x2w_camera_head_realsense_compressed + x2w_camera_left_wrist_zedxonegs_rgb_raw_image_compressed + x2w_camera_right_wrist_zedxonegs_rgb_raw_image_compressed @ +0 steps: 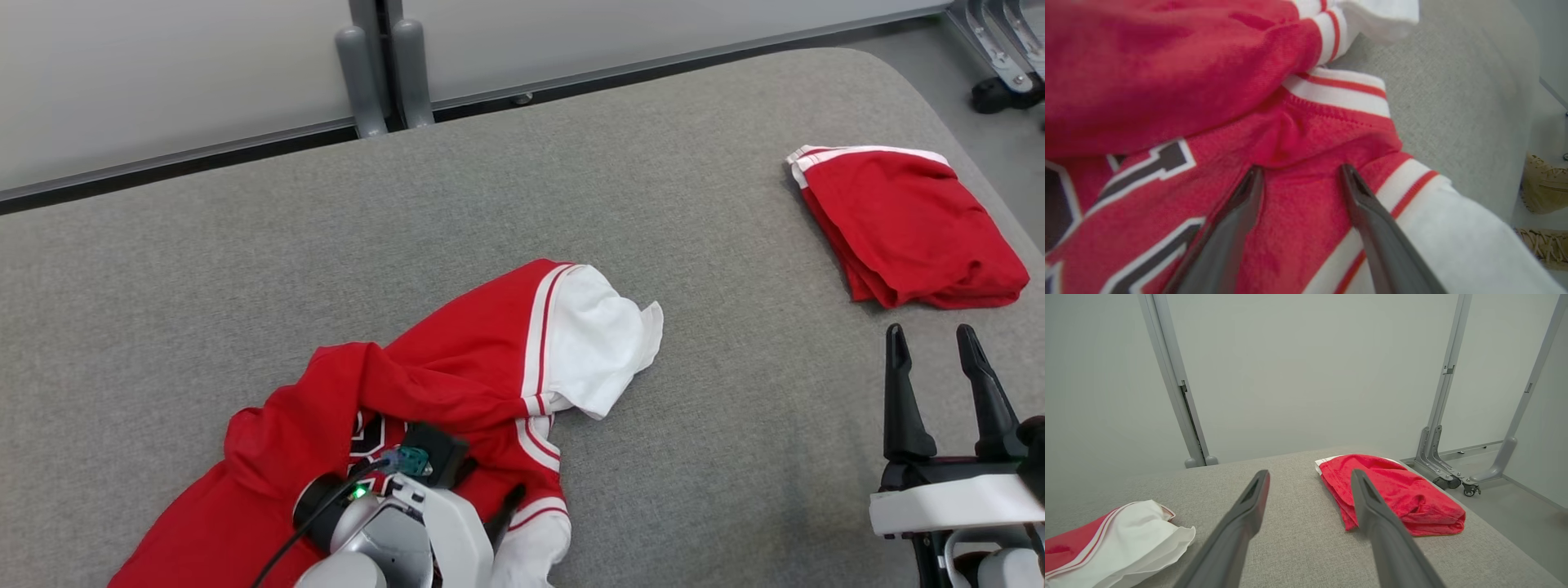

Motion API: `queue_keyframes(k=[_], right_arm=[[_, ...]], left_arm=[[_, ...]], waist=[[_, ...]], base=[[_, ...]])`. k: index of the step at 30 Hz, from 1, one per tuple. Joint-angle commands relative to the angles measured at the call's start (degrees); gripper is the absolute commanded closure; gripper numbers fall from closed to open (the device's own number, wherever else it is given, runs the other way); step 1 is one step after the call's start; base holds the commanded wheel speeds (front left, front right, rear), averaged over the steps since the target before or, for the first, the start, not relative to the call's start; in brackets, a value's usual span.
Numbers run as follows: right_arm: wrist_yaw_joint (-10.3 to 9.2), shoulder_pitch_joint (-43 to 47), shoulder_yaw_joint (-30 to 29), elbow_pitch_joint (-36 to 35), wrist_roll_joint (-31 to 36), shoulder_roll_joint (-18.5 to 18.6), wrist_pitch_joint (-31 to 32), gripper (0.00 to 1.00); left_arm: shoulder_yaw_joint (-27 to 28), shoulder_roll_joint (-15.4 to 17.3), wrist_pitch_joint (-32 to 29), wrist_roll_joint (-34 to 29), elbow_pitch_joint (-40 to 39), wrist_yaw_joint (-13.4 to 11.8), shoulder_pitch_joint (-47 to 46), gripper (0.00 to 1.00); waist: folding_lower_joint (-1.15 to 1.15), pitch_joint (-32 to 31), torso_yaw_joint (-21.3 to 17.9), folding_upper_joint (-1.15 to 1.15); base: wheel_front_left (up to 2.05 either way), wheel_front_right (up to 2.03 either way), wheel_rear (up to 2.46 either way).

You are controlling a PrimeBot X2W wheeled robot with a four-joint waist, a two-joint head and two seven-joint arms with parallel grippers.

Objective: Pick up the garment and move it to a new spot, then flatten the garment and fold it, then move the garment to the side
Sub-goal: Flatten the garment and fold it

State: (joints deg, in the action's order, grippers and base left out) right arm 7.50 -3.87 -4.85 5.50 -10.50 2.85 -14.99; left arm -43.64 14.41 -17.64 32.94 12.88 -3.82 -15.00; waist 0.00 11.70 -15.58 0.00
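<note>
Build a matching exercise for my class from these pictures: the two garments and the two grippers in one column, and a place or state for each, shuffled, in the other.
Column one
1. crumpled jersey
2. folded red garment
3. left gripper
4. right gripper

Column two
A. open, above the bare grey surface
B. lies neat at the far right
C. open, down at red lettered fabric
D. bunched at the near left, white sleeve spread out

Pairs: 1-D, 2-B, 3-C, 4-A
</note>
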Motion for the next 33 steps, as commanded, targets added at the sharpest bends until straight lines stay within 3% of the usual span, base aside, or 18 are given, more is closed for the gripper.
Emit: queue_keyframes(k=[1, 7, 12, 18, 22, 23, 24, 25, 29, 33], right_arm=[[-0.01, -0.7, 0.0, 0.0, -0.7, 0.2, -0.3, 0.00], [-0.01, -1.2, 0.2, 0.2, -1.2, 0.2, -0.3, 0.00], [-0.01, -1.4, 0.5, 0.3, -1.2, 0.2, -0.3, 0.00], [-0.01, -1.9, 1.4, 0.8, -1.0, 0.2, -0.3, 0.00], [-0.01, -2.3, 1.8, 1.0, -0.8, 0.2, -0.3, 0.00], [-0.01, -2.3, 1.8, 1.1, -0.8, 0.2, -0.3, 0.00], [-0.01, -2.3, 1.8, 1.2, -0.7, 0.2, -0.3, 0.00], [-0.01, -2.3, 1.7, 1.3, -0.7, 0.2, -0.3, 0.00], [-0.01, -1.6, 0.9, 1.2, -0.7, 0.2, -0.3, 0.00], [-0.01, -0.8, 0.1, 1.0, -0.5, 0.2, -0.3, 0.00]], left_arm=[[-0.5, 0.4, -1.1, 0.1, 2.9, 0.7, -1.1, 1.00], [0.7, -2.3, 1.2, 2.1, 4.9, 1.9, -2.6, 1.00], [7.2, -7.1, 14.3, 3.7, 4.3, 0.9, -7.5, 1.00], [11.1, -10.3, 26.5, 7.1, 8.0, 4.4, -12.5, 1.00], [12.7, -11.0, 30.0, 12.2, 12.6, 6.2, -13.9, 1.00], [12.3, -11.1, 30.4, 12.5, 13.9, 6.2, -14.1, 0.91], [11.8, -11.3, 30.6, 12.6, 15.3, 5.9, -14.3, 0.61], [11.2, -11.4, 30.5, 12.4, 16.8, 5.5, -14.5, 0.00], [10.0, -11.2, 31.4, 10.4, 19.9, 4.0, -15.2, 0.00], [10.6, -8.5, 31.9, 8.6, 18.0, 2.3, -12.4, 0.00]], waist=[[0.00, 1.2, -1.6, 0.00], [0.00, 1.5, -2.7, 0.00], [0.00, 1.5, -3.2, 0.00], [0.00, 1.7, -3.5, 0.00], [0.00, 1.9, -3.6, 0.00], [0.00, 1.9, -3.6, 0.00], [0.00, 2.0, -3.6, 0.00], [0.00, 2.0, -3.5, 0.00], [0.00, 1.9, -2.5, 0.00], [0.00, 1.3, -0.8, 0.00]], base=[[0.00, 0.00, 0.00], [0.00, 0.00, 0.00], [0.00, 0.00, 0.00], [0.00, 0.00, 0.00], [0.00, 0.00, 0.00], [0.00, 0.00, 0.00], [0.00, 0.00, 0.00], [0.00, 0.00, 0.00], [0.00, 0.00, 0.00], [0.00, 0.00, 0.00]])
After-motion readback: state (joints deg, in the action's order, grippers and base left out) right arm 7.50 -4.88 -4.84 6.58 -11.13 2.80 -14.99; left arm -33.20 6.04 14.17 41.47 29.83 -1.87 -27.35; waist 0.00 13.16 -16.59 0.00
